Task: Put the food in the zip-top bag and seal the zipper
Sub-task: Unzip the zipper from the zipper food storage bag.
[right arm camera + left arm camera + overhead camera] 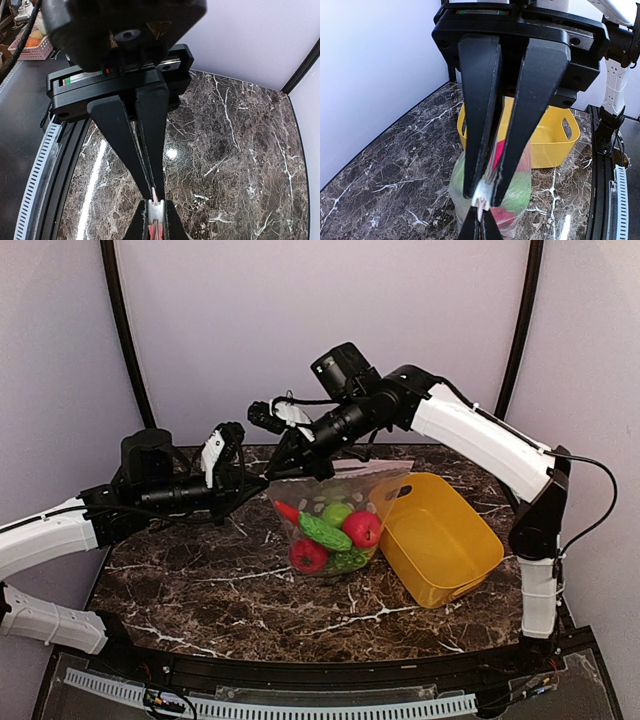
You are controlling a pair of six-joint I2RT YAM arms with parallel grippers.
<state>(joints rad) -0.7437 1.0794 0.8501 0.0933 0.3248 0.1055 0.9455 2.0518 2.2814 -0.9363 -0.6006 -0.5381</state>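
The zip-top bag (345, 498) hangs over the table with the food (335, 535) inside: red and green toy pieces. My right gripper is shut on the white slider (482, 193) of the zipper (154, 196) at the bag's left top corner. Tip to tip with it, my left gripper is shut on the pinkish end of the zipper strip just beyond the slider. In the left wrist view my right gripper shows above the bag, with green and red food (517, 189) showing through the plastic. In the right wrist view my right gripper (154, 192) meets the slider (155, 212).
A yellow tub (440, 540) stands tilted on the dark marble table (200, 590), touching the bag's right side. The tub (555, 145) looks empty from the left wrist. A flat wall closes the back.
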